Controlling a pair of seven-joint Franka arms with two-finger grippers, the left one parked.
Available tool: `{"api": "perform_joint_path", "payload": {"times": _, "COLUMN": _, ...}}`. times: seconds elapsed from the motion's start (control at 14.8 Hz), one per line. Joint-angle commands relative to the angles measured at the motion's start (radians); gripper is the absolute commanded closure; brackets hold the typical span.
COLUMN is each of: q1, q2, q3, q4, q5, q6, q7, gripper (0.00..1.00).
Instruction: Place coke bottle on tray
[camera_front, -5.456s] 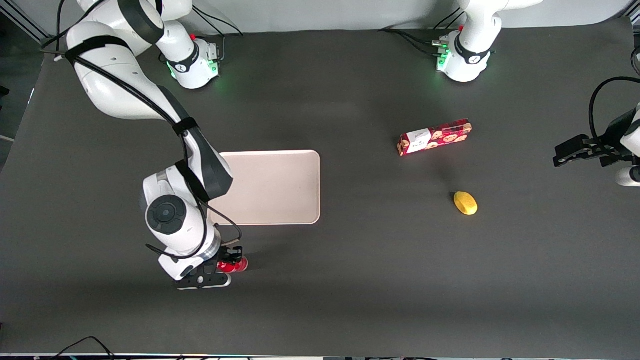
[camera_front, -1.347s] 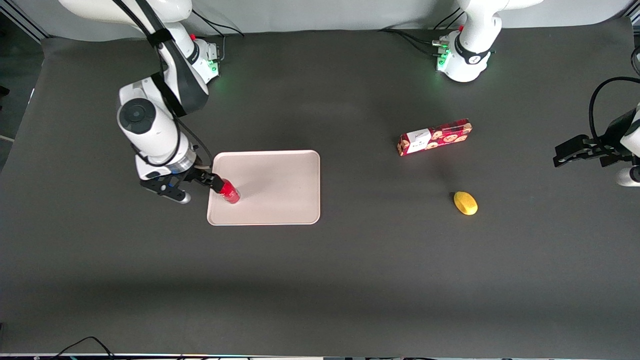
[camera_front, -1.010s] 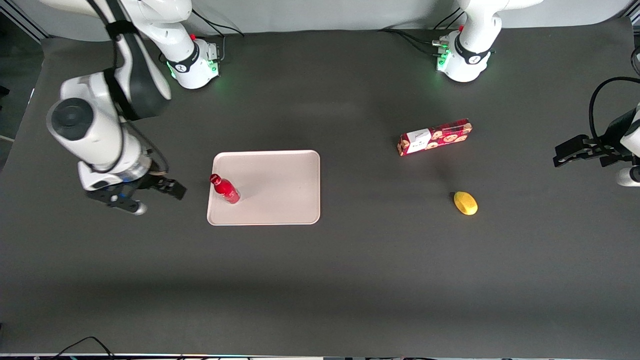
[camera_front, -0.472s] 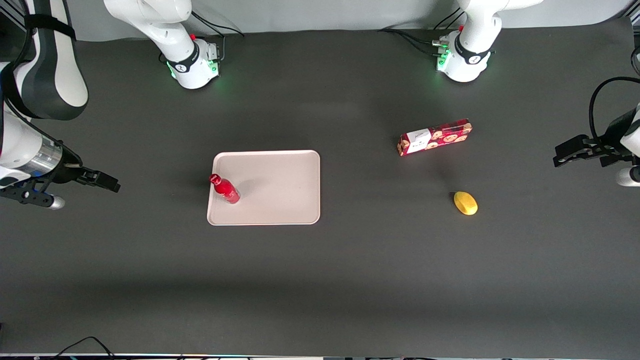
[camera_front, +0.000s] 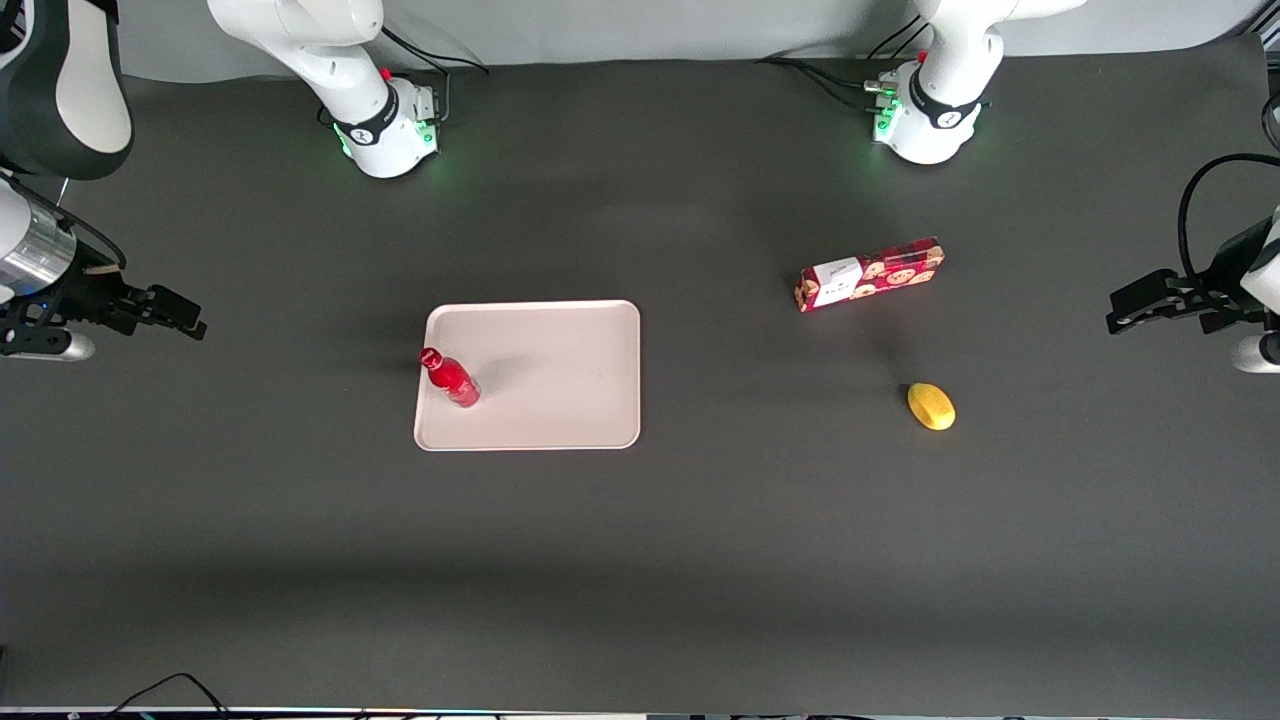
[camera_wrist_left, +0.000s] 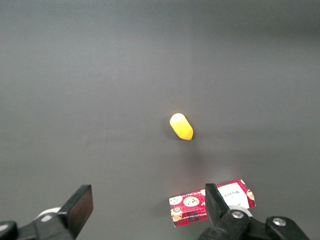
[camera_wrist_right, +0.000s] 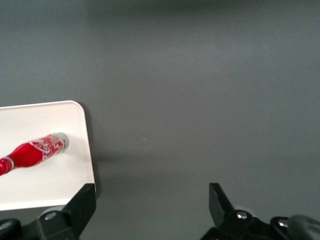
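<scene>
The small red coke bottle (camera_front: 450, 378) lies on the pale pinkish-beige tray (camera_front: 560, 370), close to the tray's rim toward the working arm's end, cap pointing at that rim. It also shows in the right wrist view (camera_wrist_right: 35, 150), on the tray (camera_wrist_right: 55, 185) near a rounded corner. My right gripper (camera_front: 185, 318) is open and empty, well away from the tray at the working arm's end of the table, over bare dark mat. In the right wrist view the gripper (camera_wrist_right: 150, 197) has its fingers spread wide with only mat between them.
A long red cookie box (camera_front: 870, 273) and a yellow oval object (camera_front: 931, 406) lie on the mat toward the parked arm's end; both show in the left wrist view, the box (camera_wrist_left: 212, 202) and the yellow object (camera_wrist_left: 181, 126).
The gripper carried the bottle onto the tray, let go of it, and drew away toward the working arm's end of the table. The bottle has stayed put since.
</scene>
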Motion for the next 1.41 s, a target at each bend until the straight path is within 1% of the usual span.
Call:
{"api": "perform_joint_path", "payload": {"times": 0.0, "q1": 0.002, "q2": -0.031, "q3": 0.002, "q4": 0.056, "q5": 0.025, "q6": -0.127, "q7": -0.033, "gripper": 0.00}}
{"api": "perform_joint_path", "payload": {"times": 0.07, "q1": 0.004, "q2": -0.031, "q3": 0.003, "q4": 0.072, "q5": 0.025, "q6": -0.152, "q7": -0.030, "gripper": 0.00}}
{"api": "perform_joint_path", "payload": {"times": 0.2, "q1": 0.007, "q2": -0.020, "q3": 0.020, "q4": 0.075, "q5": 0.025, "q6": -0.151, "q7": -0.025, "gripper": 0.00}}
{"api": "perform_joint_path", "payload": {"times": 0.27, "q1": 0.033, "q2": -0.016, "q3": 0.006, "q4": 0.081, "q5": 0.026, "q6": -0.151, "q7": -0.013, "gripper": 0.00}}
{"api": "perform_joint_path", "payload": {"times": 0.34, "q1": 0.133, "q2": -0.011, "q3": -0.067, "q4": 0.090, "q5": 0.025, "q6": -0.151, "q7": 0.004, "gripper": 0.00}}
{"api": "perform_joint_path", "payload": {"times": 0.4, "q1": 0.248, "q2": -0.009, "q3": -0.189, "q4": 0.098, "q5": 0.025, "q6": -0.151, "q7": 0.012, "gripper": 0.00}}
{"api": "perform_joint_path", "payload": {"times": 0.47, "q1": 0.317, "q2": -0.009, "q3": -0.263, "q4": 0.116, "q5": 0.026, "q6": -0.149, "q7": 0.006, "gripper": 0.00}}
{"api": "perform_joint_path", "payload": {"times": 0.61, "q1": 0.327, "q2": 0.023, "q3": -0.265, "q4": 0.147, "q5": 0.043, "q6": -0.133, "q7": -0.009, "gripper": 0.00}}
{"api": "perform_joint_path", "payload": {"times": 0.74, "q1": 0.321, "q2": 0.053, "q3": -0.238, "q4": 0.160, "q5": 0.037, "q6": -0.100, "q7": -0.010, "gripper": 0.00}}
{"api": "perform_joint_path", "payload": {"times": 0.81, "q1": 0.317, "q2": 0.070, "q3": -0.212, "q4": 0.161, "q5": 0.022, "q6": -0.085, "q7": -0.007, "gripper": 0.00}}
{"api": "perform_joint_path", "payload": {"times": 0.94, "q1": 0.311, "q2": 0.083, "q3": -0.182, "q4": 0.166, "q5": -0.070, "q6": -0.079, "q7": 0.006, "gripper": 0.00}}
{"api": "perform_joint_path", "payload": {"times": 1.01, "q1": 0.311, "q2": 0.083, "q3": -0.172, "q4": 0.164, "q5": -0.087, "q6": -0.079, "q7": 0.007, "gripper": 0.00}}
{"api": "perform_joint_path", "payload": {"times": 1.21, "q1": 0.298, "q2": 0.084, "q3": -0.170, "q4": 0.166, "q5": -0.079, "q6": -0.079, "q7": 0.007, "gripper": 0.00}}
{"api": "perform_joint_path", "payload": {"times": 1.28, "q1": 0.286, "q2": 0.086, "q3": -0.170, "q4": 0.166, "q5": -0.075, "q6": -0.079, "q7": 0.007, "gripper": 0.00}}
{"api": "perform_joint_path", "payload": {"times": 1.35, "q1": 0.259, "q2": 0.087, "q3": -0.150, "q4": 0.164, "q5": -0.075, "q6": -0.077, "q7": 0.003, "gripper": 0.00}}
